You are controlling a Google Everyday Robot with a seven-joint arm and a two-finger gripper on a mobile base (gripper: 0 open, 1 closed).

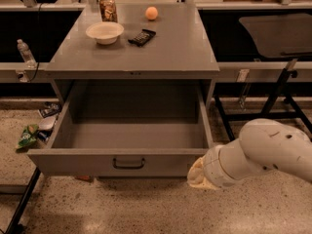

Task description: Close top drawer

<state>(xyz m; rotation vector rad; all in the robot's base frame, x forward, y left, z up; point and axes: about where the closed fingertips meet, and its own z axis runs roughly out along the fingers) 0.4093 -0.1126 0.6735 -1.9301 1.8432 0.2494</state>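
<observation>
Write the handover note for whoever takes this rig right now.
The gripper is low, by the right end of the top drawer front, just in front of it. Whether it touches the panel cannot be seen.
The top drawer is pulled far out of the cabinet, and nothing shows inside it. Its handle sits at the centre of the front, left of the gripper.
Done: the arm is brought to the drawer front; the drawer is not yet closed.
Left: push the front in until it sits flush with the cabinet, probably pressing nearer the centre so it slides straight.
</observation>
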